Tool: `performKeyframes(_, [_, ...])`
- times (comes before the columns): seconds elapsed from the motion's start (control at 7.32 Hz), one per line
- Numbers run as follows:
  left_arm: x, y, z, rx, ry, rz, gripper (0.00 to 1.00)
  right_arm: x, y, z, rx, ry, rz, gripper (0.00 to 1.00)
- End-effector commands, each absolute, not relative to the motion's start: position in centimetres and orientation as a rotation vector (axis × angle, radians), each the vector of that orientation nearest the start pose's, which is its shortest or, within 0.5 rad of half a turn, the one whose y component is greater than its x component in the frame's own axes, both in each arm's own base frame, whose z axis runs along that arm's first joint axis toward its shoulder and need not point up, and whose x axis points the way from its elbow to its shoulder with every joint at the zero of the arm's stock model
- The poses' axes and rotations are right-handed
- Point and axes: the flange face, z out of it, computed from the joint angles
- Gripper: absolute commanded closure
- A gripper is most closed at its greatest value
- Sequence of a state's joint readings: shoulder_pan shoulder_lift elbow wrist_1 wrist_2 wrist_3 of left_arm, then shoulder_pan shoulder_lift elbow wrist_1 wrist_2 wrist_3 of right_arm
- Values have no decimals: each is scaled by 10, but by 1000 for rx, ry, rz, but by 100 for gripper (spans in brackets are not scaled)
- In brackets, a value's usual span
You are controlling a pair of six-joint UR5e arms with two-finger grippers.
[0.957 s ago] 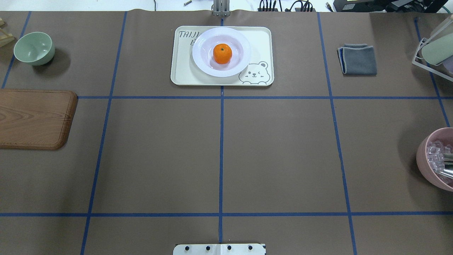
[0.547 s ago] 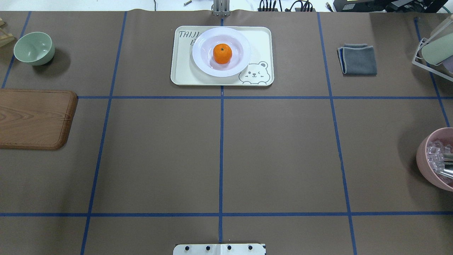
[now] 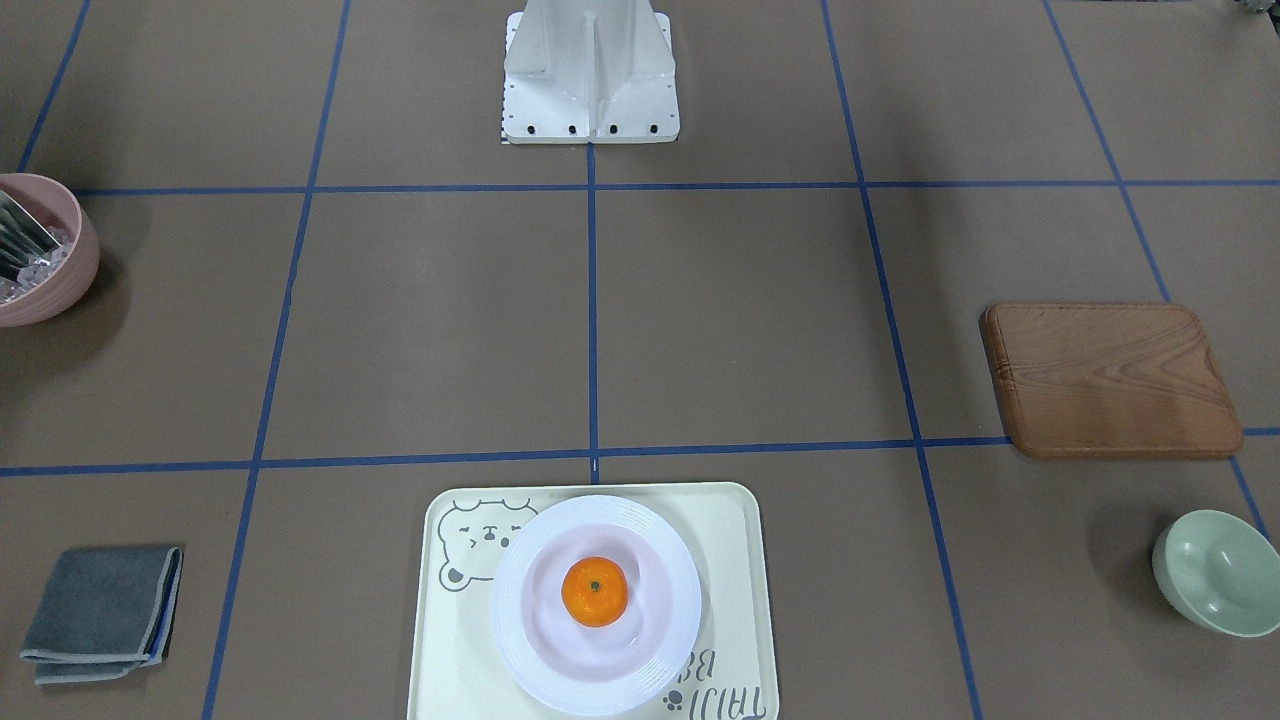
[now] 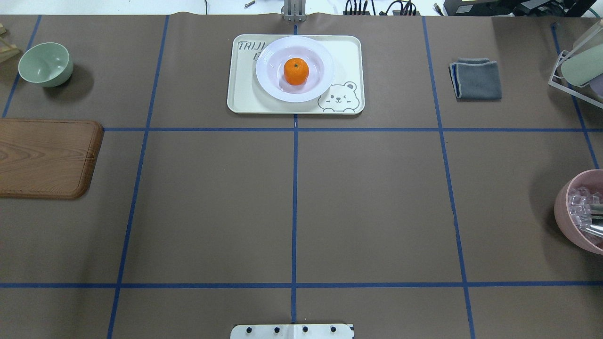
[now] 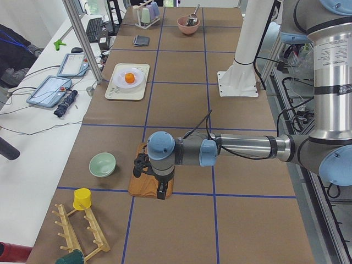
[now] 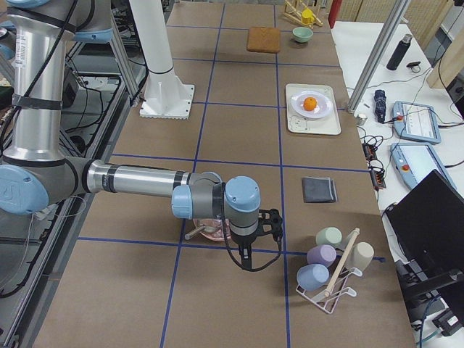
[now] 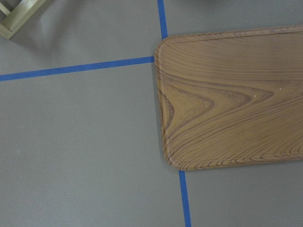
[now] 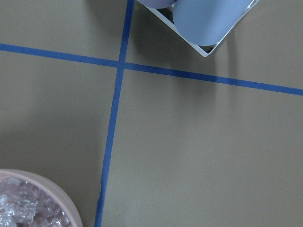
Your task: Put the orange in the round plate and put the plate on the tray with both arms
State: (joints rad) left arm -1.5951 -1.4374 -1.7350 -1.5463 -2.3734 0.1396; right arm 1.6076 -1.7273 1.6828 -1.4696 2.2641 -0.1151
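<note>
The orange (image 4: 296,71) lies in the middle of the white round plate (image 4: 265,75), and the plate rests on the cream tray (image 4: 245,100) at the far centre of the table. The front-facing view shows the same orange (image 3: 594,591), plate (image 3: 520,625) and tray (image 3: 737,560). Neither arm is near them. My left gripper (image 5: 160,193) hangs over the near edge of the wooden board at the table's left end. My right gripper (image 6: 249,262) hangs by the pink bowl at the right end. Both show only in the side views, and both are open.
A wooden board (image 4: 44,157) and a pale-green bowl (image 4: 45,64) are at the left. A folded grey cloth (image 4: 476,78), a cup rack (image 4: 577,66) and a pink bowl (image 4: 564,212) of ice cubes are at the right. The white robot base (image 3: 590,75) stands at the near centre.
</note>
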Motion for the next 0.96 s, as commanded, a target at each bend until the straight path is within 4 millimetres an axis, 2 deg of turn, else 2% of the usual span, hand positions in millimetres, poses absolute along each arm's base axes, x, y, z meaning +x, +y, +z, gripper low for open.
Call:
performKeyframes(0.0, [-72,-434,641,70,798,111,1,85,-427,669,110,-687,-96,0])
performKeyframes(0.82, [-72,-429,646,59,801,106,1,86,-428,661,124,-678,-101,0])
